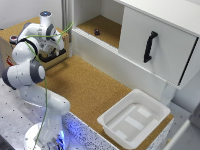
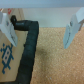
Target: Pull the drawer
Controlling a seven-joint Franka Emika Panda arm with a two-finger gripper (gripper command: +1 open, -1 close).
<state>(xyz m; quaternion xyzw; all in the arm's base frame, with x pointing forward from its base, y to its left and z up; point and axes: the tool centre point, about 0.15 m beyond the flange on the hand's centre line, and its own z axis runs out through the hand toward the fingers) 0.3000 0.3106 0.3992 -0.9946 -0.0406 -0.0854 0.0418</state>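
The arm is folded back on itself over at the exterior view's left, its gripper (image 1: 50,49) hanging just above a black bar handle on the front of a wooden box (image 1: 10,42), right at the job. In the wrist view the two fingers (image 2: 9,27) stand wide apart with the black bar handle between and below them, and cork beyond. The cabinet's sliding door is across the scene at the exterior view's right, a white flat front with a black upright bar handle (image 1: 149,46) at its middle, and it looks already slid to the right, though I can't be sure how far. To my eye the step in hand is the reach, and doing it well means lining up with the black handle just below the gripper, then turning the wrist so the fingers straddle the bar sideways at its middle, not near an end. Close firmly before pulling, and pull straight out along the drawer's own line, since a slanted tug would probably bind it or slip off the handle
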